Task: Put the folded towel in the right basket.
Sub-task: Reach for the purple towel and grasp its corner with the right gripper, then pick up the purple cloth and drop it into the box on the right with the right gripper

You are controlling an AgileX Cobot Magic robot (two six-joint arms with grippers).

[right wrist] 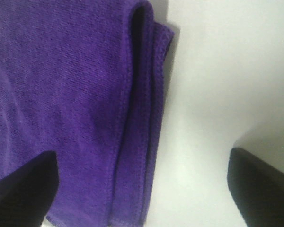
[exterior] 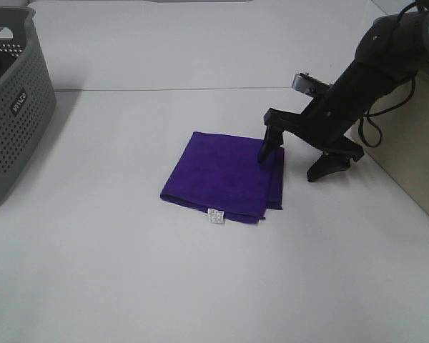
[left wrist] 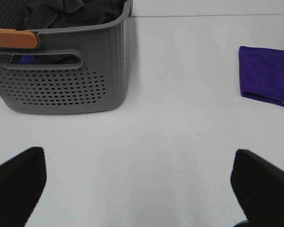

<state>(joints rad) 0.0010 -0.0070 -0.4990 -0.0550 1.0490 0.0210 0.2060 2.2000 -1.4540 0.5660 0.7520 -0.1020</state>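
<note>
Purple folded cloth towel lies flat on the white table; black right gripper leans down over its right edge, spread wide.

One folded purple towel and one grey perforated basket

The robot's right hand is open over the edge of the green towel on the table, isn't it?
Almost. The towel is purple, not green, as the exterior high view shows. The rest is right: the right hand is open over the towel's edge.
</note>
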